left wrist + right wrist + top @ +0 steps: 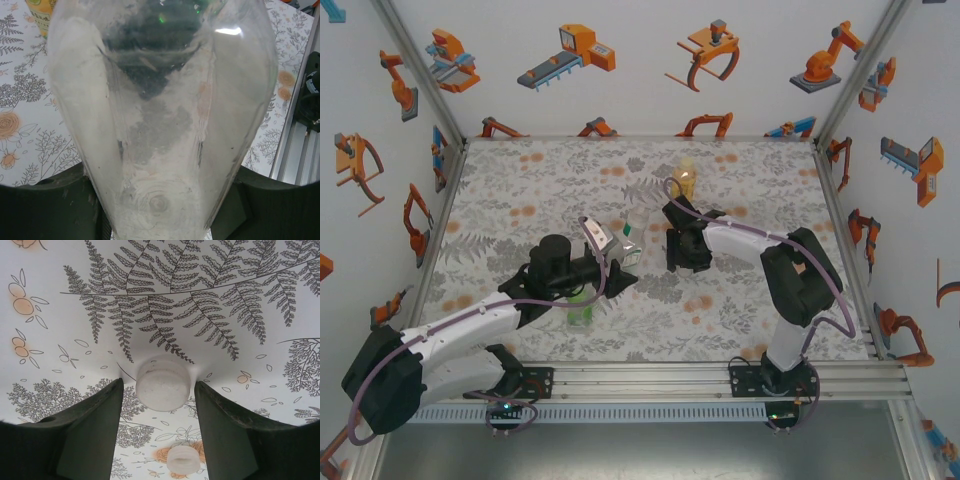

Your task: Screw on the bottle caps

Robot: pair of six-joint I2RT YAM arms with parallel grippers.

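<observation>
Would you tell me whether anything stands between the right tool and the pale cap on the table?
Nothing visible does: the cap lies between the right tool's open fingers; a second cap lies nearer, outside them.

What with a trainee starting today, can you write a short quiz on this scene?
1. True or false: the left gripper grips the clear bottle.
2. What sits between the fingers of the right gripper? A) a whitish cap B) the amber bottle C) the green bottle
3. Fill in: the second cap lies on the ____.
Key: 1 true; 2 A; 3 table.
</observation>
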